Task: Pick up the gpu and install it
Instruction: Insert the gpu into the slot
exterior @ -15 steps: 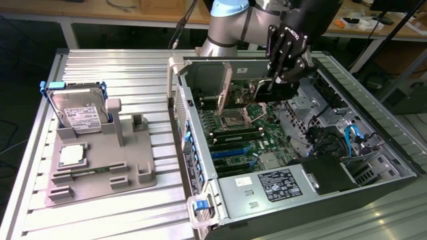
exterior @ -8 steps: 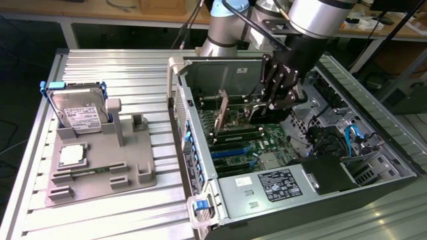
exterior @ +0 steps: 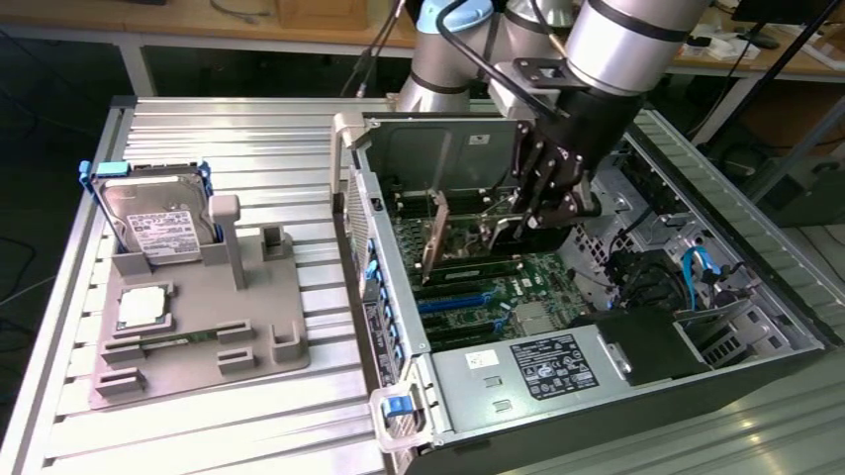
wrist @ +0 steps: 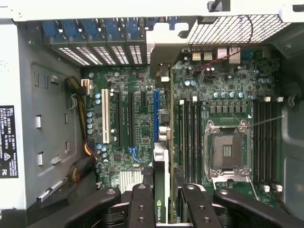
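Claw fingers [wrist: 141,192] sit closest to the lens, pinching the gpu [wrist: 161,164] edge-on between them; the claw [wrist: 165,191] is closed on the card's top edge, so you can count the pick as done. From the exterior view, the claw [exterior: 548,203] is down inside the open computer case [exterior: 396,336] with the gpu [exterior: 460,236] hanging below it, copper-coloured bracket end pointing away from the claw toward the case's rear wall. Straight ahead of the claw the card lines up just beside the blue PCIe slot [wrist: 156,118] on the motherboard [wrist: 135,95]; I can't tell whether its edge connector is in a slot, touching one, or hovering above. In the exterior view the bracket looks slightly tilted, so I'd judge it not fully seated. To one side of the claw are the RAM slots [wrist: 190,137] and the empty CPU socket [wrist: 228,152], both apart from the card. Well away from the claw, outside the case, the hard drive [exterior: 156,223] and processor chip [exterior: 142,307] sit in the grey holder [exterior: 251,341], untouched. Status as I read it: pick done, card brought to the slot area, seating and release not confirmed.
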Action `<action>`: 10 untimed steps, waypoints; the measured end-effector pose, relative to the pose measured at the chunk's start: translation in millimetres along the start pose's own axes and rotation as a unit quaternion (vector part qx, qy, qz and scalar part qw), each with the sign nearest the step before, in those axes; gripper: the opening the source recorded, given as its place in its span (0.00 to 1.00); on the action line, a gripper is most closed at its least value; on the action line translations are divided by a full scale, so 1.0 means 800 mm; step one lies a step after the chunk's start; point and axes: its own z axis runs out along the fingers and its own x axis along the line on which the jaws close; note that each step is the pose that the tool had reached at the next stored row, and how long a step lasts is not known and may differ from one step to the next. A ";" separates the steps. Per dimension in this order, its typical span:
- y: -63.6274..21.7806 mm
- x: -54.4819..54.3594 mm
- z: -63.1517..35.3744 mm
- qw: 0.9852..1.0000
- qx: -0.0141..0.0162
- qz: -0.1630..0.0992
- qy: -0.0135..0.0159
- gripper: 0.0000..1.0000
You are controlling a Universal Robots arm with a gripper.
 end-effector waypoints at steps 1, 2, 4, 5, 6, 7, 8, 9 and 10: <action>0.000 0.000 0.002 1.000 0.000 0.000 0.000 0.27; 0.000 0.000 0.005 1.000 0.000 0.000 0.000 0.27; 0.004 0.001 0.010 1.000 0.000 0.000 0.000 0.27; 0.007 0.001 0.012 1.000 0.000 0.000 0.000 0.27; 0.011 0.001 0.014 1.000 0.000 0.000 0.000 0.27; 0.015 0.002 0.016 1.000 0.000 0.000 0.000 0.27; 0.018 0.002 0.018 1.000 0.000 0.000 0.000 0.27; 0.020 0.004 0.020 1.000 0.000 0.000 0.000 0.27; 0.020 0.005 0.021 1.000 0.000 0.000 0.000 0.27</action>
